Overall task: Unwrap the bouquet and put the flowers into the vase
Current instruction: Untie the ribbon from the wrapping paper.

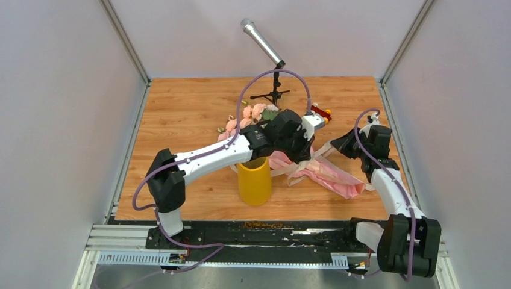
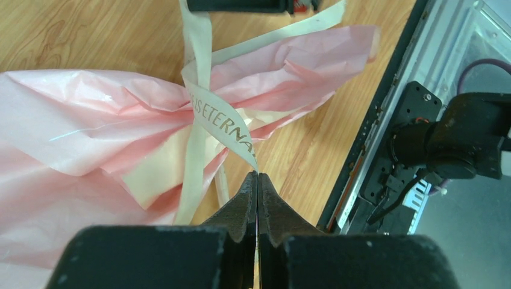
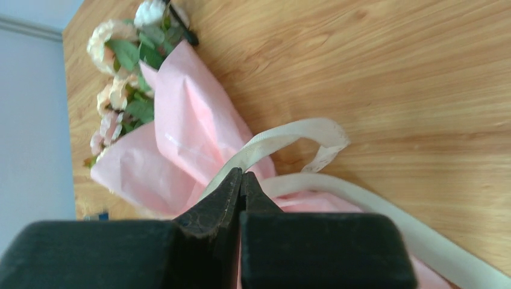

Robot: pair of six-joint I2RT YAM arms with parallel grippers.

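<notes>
While the bouquet (image 1: 332, 176) lies on the bench (image 1: 181, 108), the left pincer (image 2: 257, 177) pinches its ribbon (image 2: 220, 120) at twelve o'clock; the right pincer (image 3: 241, 174), closed tight, meets the ribbon likewise.

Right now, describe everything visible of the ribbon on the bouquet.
The ribbon is a flat beige band, fabric by its look, with printed lettering, part reading "ETERNA". It is tied around the waist of the crumpled pink wrapping paper, which lies on the wooden table. Loops and tails spread loose from the knot. The lettered tail ends in the shut jaws of the left gripper; another strand runs into the shut jaws of the right gripper.
</notes>
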